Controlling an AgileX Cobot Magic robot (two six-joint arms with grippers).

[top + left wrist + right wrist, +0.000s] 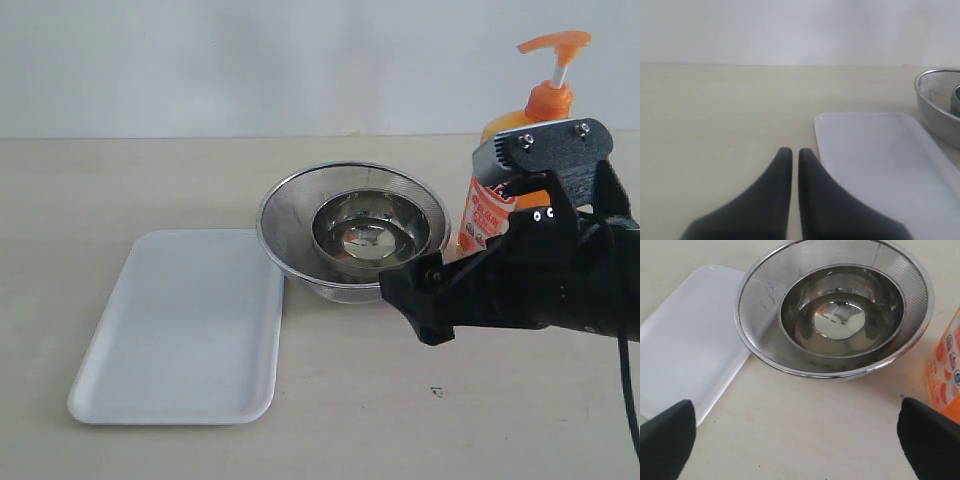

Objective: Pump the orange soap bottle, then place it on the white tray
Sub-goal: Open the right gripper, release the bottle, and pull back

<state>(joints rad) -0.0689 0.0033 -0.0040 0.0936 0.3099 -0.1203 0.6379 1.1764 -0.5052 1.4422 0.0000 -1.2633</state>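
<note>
Orange bottle (482, 215) could be tipped against the strainer (290, 215) if the right gripper (797, 440), spread wide beside it, is closed off-centre; the left gripper (795, 155) is pressed together.

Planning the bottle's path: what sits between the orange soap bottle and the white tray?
A steel strainer bowl with a smaller bowl nested inside it, as the exterior view shows.
</note>
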